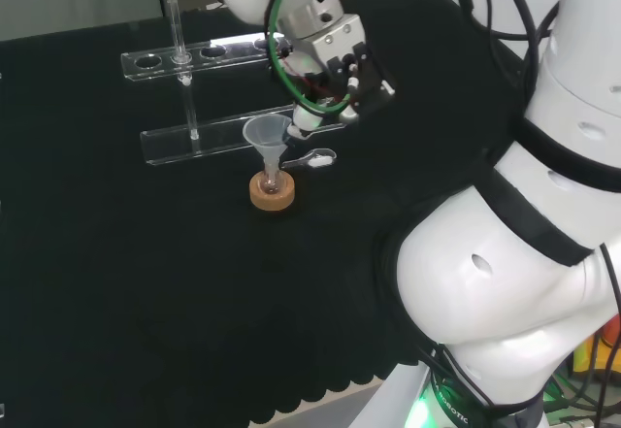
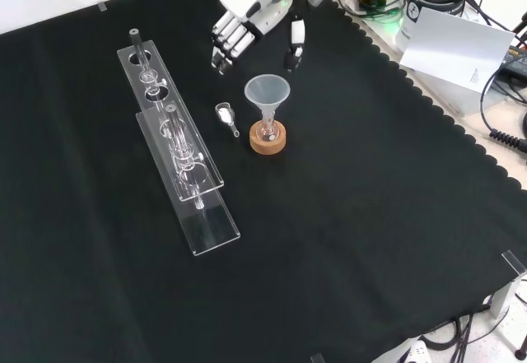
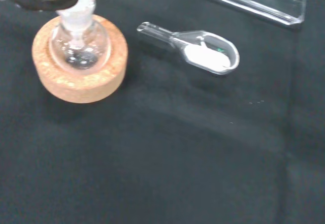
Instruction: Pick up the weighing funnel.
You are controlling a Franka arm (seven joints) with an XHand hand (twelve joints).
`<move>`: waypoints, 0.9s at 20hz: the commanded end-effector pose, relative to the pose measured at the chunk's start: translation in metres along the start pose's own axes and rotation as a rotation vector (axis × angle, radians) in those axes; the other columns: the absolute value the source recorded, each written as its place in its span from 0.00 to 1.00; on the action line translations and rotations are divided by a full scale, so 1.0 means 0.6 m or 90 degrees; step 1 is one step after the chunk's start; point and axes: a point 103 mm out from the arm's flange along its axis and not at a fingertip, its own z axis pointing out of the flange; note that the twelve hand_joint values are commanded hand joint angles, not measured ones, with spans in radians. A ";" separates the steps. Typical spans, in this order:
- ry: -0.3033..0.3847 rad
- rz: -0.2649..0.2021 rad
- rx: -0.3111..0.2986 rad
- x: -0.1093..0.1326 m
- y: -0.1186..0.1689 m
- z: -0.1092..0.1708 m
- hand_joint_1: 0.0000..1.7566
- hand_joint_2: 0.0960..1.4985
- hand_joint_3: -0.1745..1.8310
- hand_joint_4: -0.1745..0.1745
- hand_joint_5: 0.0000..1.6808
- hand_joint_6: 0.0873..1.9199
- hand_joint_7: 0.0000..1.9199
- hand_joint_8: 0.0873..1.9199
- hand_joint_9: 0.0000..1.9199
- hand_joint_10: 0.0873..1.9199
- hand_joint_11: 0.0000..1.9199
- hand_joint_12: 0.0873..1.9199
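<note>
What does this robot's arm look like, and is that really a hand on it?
The arm is a chain of rounded, glossy white links with black bands at the joints. A green cable loops near the wrist. Yes: the hand is white with black parts, shaped like a person's, with fingers and a thumb.

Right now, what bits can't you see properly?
- Wrist view: the cone of the funnel, cut off by the picture's edge.
- Front view: what the white stuff in the weighing funnel is; too small.
- Front view: how many tubes the rack holds; clear glass overlaps clear glass.
- Head view: the palm of the hand, turned away from the camera.
</note>
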 end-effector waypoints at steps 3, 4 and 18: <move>0.081 0.044 -0.033 -0.103 -0.058 0.027 0.38 0.40 0.29 0.33 0.03 0.00 0.05 0.00 0.05 0.38 0.00 0.72; 0.083 0.046 -0.035 -0.109 -0.060 0.031 0.38 0.40 0.29 0.33 0.03 0.00 0.05 0.00 0.06 0.38 0.00 0.73; 0.162 0.055 -0.050 -0.149 -0.021 0.102 0.42 0.38 0.35 0.31 0.14 0.00 0.06 0.31 0.22 0.33 0.12 0.70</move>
